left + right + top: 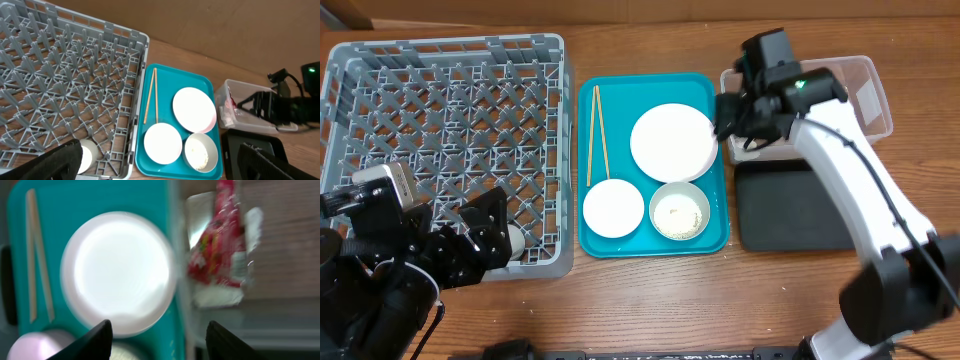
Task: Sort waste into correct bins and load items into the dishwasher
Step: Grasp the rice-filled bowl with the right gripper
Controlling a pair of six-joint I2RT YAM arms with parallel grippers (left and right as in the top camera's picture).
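While left gripper (pixel 480 240) hangs wide open, empty, over near corner of grey dish rack (pixel 445 42), small white cup (pixel 516 241) sits in rack beside it. Chopsticks (pixel 596 135), empty bowl (pixel 613 208), plate (pixel 672 141), rice bowl (pixel 680 211) wait on teal tray (pixel 620 85). Right gripper (pixel 160 335), jaws parted, holds nothing; red sauce packet (pixel 220 245) lies in clear tub (pixel 865 75) below. Waste sorting apparently underway; next move likely calls for lifting clear, reaching back toward tray.

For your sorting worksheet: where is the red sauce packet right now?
In the right wrist view, the red sauce packet is inside the clear tub, beside the teal tray.
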